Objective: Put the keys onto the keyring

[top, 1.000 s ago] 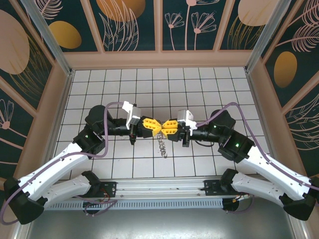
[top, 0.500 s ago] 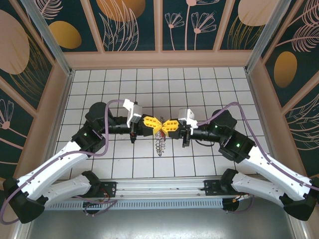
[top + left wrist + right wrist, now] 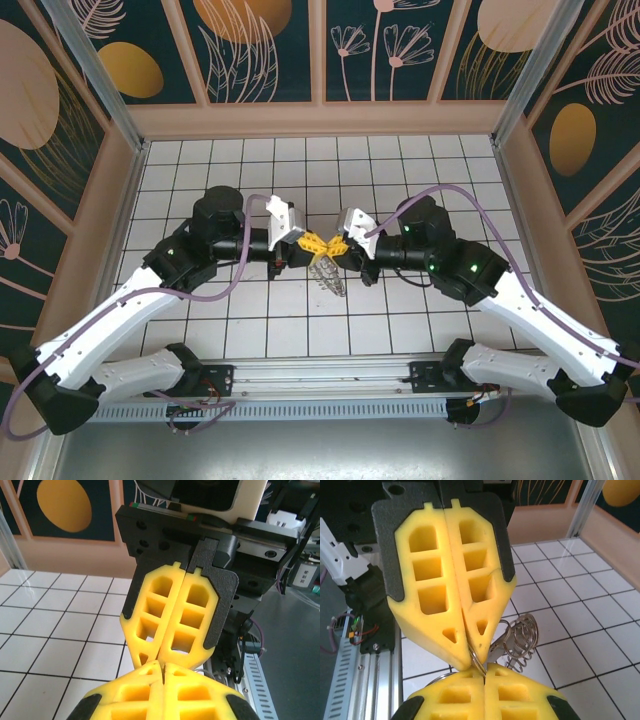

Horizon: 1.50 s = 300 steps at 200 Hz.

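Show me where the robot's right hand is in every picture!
Top external: right hand near the middle of the picture, above the tiled floor.
Left wrist: right hand in the middle, its yellow tips pointing down.
Right wrist: right hand at the bottom edge, its tips pointing up.
Shared landmark: the left hand, which meets it tip to tip in all three.

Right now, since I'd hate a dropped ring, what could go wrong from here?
1. The left gripper and right gripper meet tip to tip, jaws shut on thin wire of the keyring; it could slip out and fall.
2. Its coiled part hangs free and may swing or snag.
3. Any inward push could jam the tips together.
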Motion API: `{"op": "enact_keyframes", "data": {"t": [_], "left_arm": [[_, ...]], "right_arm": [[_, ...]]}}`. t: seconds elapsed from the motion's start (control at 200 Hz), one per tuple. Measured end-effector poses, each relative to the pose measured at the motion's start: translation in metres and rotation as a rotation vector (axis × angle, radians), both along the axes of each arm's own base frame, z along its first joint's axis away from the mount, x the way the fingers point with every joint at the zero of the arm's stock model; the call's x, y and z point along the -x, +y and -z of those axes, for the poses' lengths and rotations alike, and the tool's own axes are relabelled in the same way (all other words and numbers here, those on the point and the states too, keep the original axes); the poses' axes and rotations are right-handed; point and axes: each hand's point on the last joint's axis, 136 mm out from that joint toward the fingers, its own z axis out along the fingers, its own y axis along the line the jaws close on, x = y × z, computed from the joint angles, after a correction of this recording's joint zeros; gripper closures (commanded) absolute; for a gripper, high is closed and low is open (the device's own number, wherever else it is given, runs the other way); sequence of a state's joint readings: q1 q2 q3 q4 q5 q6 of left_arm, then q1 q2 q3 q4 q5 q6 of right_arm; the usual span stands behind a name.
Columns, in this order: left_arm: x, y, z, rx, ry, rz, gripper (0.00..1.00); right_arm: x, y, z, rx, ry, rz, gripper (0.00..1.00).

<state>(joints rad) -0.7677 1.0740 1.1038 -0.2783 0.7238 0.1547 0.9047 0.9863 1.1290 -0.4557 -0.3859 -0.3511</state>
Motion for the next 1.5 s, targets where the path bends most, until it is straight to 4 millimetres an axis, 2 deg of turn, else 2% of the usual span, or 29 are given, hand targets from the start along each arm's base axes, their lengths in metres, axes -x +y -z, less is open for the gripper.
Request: {"op": "enact_keyframes", "data": {"t": [0.04, 0.4, 0.561, 0.776, 1.041, 1.171, 1.311, 1.461, 1.501], "left_arm": [[0.000, 0.000, 0.001, -0.009, -0.002, 0.004, 1.00], [0.003, -0.002, 0.000, 0.007, -0.020, 0.031, 1.00], [0.008, -0.002, -0.013, 0.083, -0.022, 0.045, 1.00], [0.018, -0.003, -0.023, 0.211, 0.004, 0.081, 1.00], [0.024, 0.000, -0.032, 0.306, 0.037, 0.101, 1.00], [0.026, 0.002, -0.037, 0.356, 0.043, 0.106, 1.00], [0.026, 0.002, -0.038, 0.356, 0.044, 0.106, 1.00], [0.021, 0.000, -0.033, 0.271, 0.023, 0.082, 1.00], [0.018, -0.001, -0.032, 0.246, 0.013, 0.073, 0.97]], "right_arm": [[0.001, -0.001, 0.002, 0.009, -0.002, -0.003, 1.00], [0.007, -0.002, -0.001, 0.005, 0.007, -0.037, 1.00], [0.012, -0.003, -0.012, -0.045, -0.009, -0.055, 0.86], [0.020, -0.005, -0.023, -0.168, -0.033, -0.071, 0.82], [0.024, -0.003, -0.031, -0.271, -0.043, -0.085, 0.85], [0.026, -0.003, -0.038, -0.308, -0.051, -0.100, 1.00], [0.026, -0.003, -0.039, -0.313, -0.051, -0.096, 1.00], [0.022, -0.004, -0.033, -0.274, -0.049, -0.075, 1.00], [0.019, -0.004, -0.033, -0.258, -0.043, -0.067, 1.00]]}}
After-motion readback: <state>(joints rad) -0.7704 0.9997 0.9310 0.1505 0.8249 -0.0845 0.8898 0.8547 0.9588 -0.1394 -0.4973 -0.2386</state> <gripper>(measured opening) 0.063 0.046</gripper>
